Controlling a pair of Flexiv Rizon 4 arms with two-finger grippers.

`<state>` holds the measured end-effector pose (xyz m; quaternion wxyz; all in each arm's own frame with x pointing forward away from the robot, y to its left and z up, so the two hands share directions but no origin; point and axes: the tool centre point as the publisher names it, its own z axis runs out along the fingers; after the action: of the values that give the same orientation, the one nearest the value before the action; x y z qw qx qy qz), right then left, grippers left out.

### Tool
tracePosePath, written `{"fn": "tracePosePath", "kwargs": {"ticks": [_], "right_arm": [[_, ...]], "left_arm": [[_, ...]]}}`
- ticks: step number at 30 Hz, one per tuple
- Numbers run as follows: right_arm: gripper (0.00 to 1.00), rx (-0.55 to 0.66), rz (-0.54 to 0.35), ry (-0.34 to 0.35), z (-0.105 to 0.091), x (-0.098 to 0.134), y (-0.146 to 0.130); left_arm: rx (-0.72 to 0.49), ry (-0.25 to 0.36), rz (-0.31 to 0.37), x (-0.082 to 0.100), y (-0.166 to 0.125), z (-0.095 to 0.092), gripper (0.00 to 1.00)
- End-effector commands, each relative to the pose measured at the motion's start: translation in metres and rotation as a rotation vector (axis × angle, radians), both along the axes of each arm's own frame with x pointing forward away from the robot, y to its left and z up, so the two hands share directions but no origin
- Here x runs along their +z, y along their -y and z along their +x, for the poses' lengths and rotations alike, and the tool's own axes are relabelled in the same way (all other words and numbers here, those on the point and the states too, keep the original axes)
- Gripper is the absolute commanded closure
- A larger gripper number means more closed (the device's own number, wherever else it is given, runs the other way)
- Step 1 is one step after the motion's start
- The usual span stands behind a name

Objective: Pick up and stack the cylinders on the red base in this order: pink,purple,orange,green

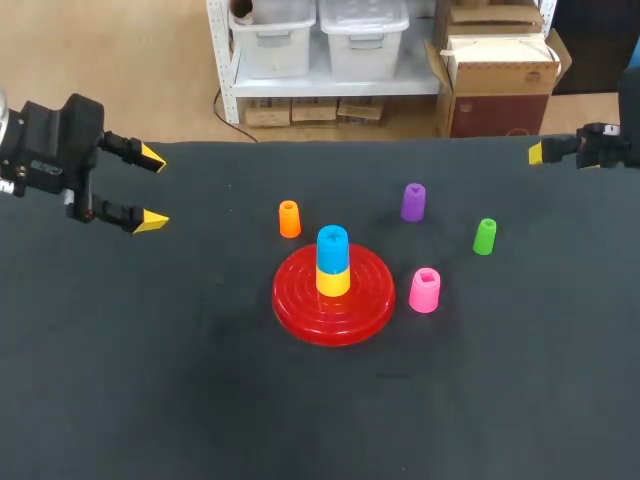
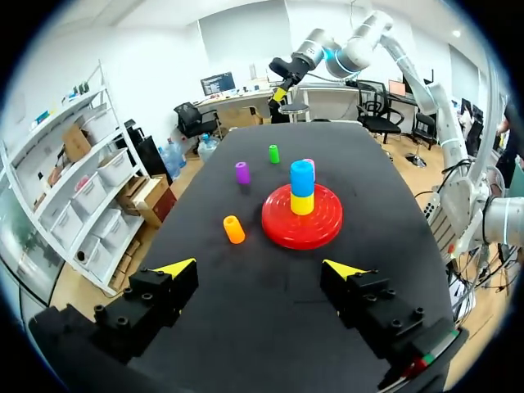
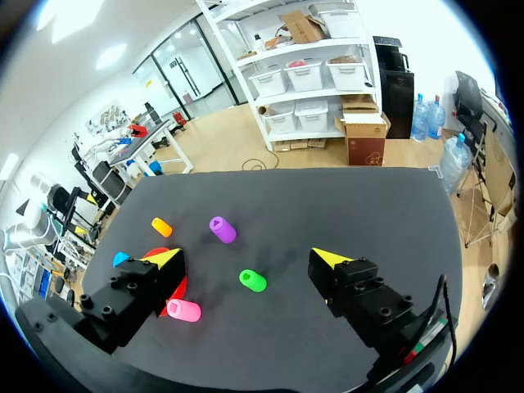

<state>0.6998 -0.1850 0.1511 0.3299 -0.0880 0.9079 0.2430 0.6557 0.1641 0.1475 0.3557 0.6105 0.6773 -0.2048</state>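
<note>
1. Dark, matte cloth covers the worktop (image 1: 150,400), and all the pieces stand around its middle.
2. At 9 o'clock from the middle hangs the left arm (image 1: 55,150), its jaws spread wide and holding nothing. The right arm (image 1: 605,148) sits at 2 o'clock by the far corner, its jaws equally wide and empty.
3. At the centre lies the red base (image 1: 296,312), a ridged disc already carrying a yellow cylinder (image 1: 333,281) with a blue cylinder (image 1: 332,247) on top.
4. First in the order, the pink cylinder (image 1: 424,290) stands upright at 3 o'clock, just beside the base's rim, with a hollow showing in its top.
   - It looks like light, stiff, smooth plastic, so it should lift easily but could slip.
   - A squeeze across the mid-height of its sides seems the safest hold.
5. Of the other 3, the purple cylinder (image 1: 413,202) is at 1 o'clock, the green cylinder (image 1: 484,236) at 2 o'clock and the orange cylinder (image 1: 289,219) at 11 o'clock, all apart from one another.
6. Green stands roughly between the right jaws and pink, and the 2-piece stack is close at pink's 9 o'clock. A descent from above looks likelier to clear both.
</note>
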Motion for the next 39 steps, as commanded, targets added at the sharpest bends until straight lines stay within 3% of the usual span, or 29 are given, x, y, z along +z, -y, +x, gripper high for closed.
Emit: {"fn": "tracePosePath", "kwargs": {"ticks": [1,24,25,30,35,39], "right_arm": [[0.00,0.001,0.001,0.001,0.000,-0.001,0.000],[0.00,0.001,0.001,0.001,0.000,-0.001,0.000],[0.00,0.047,-0.023,0.006,0.003,0.000,-0.007],[0.00,0.340,-0.195,-0.115,0.005,0.000,-0.064],[0.00,0.539,-0.357,-0.195,-0.030,-0.009,-0.116],[0.00,0.638,-0.497,-0.245,-0.056,-0.025,-0.135]], "left_arm": [[0.000,0.002,0.000,-0.001,0.000,0.000,0.00],[0.000,0.002,0.000,-0.001,0.000,0.000,0.00],[0.000,0.002,0.000,-0.001,0.000,0.000,0.00],[0.000,0.002,0.000,-0.001,0.000,0.000,0.00],[0.000,0.002,0.000,-0.001,0.000,0.000,0.00],[0.000,0.002,0.000,-0.001,0.000,0.000,0.00]]}}
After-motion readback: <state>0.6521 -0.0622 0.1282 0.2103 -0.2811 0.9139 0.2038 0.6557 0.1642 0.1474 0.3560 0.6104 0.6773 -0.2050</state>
